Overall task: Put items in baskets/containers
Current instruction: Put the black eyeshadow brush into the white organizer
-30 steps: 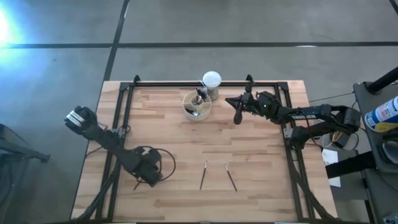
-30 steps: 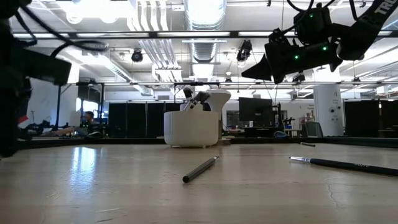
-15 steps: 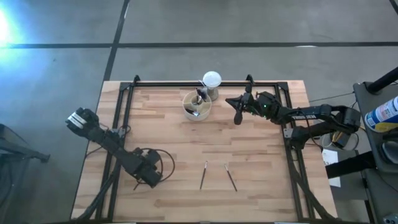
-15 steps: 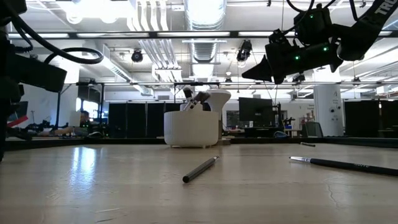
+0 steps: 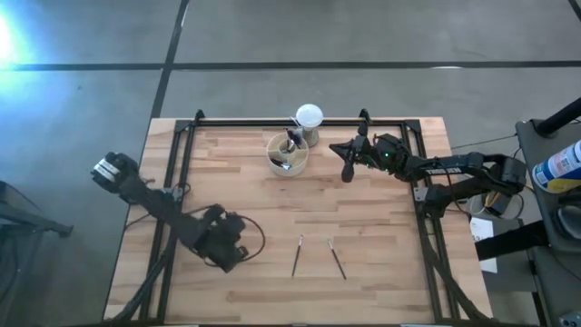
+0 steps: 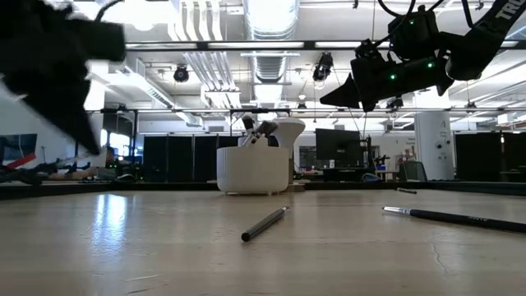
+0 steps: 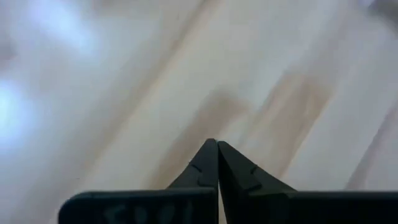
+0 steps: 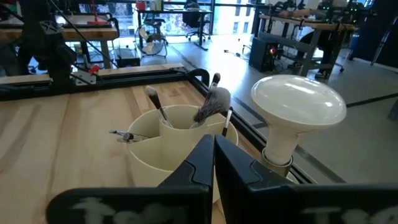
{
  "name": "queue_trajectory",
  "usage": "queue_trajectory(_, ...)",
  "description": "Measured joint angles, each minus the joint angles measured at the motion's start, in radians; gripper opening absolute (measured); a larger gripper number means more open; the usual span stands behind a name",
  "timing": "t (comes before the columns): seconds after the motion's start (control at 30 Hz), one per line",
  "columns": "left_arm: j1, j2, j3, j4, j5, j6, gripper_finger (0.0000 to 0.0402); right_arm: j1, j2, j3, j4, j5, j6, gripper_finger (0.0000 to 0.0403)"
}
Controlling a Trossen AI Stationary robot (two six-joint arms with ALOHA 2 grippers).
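Brushes [image 5: 296,255] are seen as two loose ones lying flat on the table [image 5: 381,227] near its front edge, long axes running roughly front-to-back and converging slightly toward the back; the right wrist view shows more brushes standing heads-up inside the divided cream organiser [image 8: 163,147] beside the white ball [image 8: 298,106]. Left gripper [image 7: 217,163] is pressed shut on nothing over bare wood, well left of them. Right gripper [image 8: 213,155] is held closed and empty, just right of the organiser.

I can't read any words, numbers or signs here. There are pale marks on the dark bar at the bottom of both wrist views, but they are too blurry for me to make out. A few white letters sit on the right arm, cut off.
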Motion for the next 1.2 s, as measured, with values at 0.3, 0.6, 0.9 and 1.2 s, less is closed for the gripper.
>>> queue_trajectory(0.3,0.178,-0.191,-0.049,0.642,-0.202,0.830,0.0000,0.000,0.000,0.000,0.001,0.001,-0.012,0.0008)
queue_trajectory(0.6,0.561,-0.330,-0.253,1.314,0.263,1.325,0.0000,0.000,0.000,0.000,0.003,0.002,-0.094,0.0008)
queue_trajectory(0.9,1.114,-0.349,-0.372,1.691,0.778,1.123,0.0000,-0.003,0.000,0.039,0.016,0.002,-0.190,0.0008)
queue_trajectory(1.2,1.313,-0.194,-0.379,1.917,0.971,1.072,0.0000,-0.003,0.000,0.144,0.010,0.002,-0.237,0.0008)
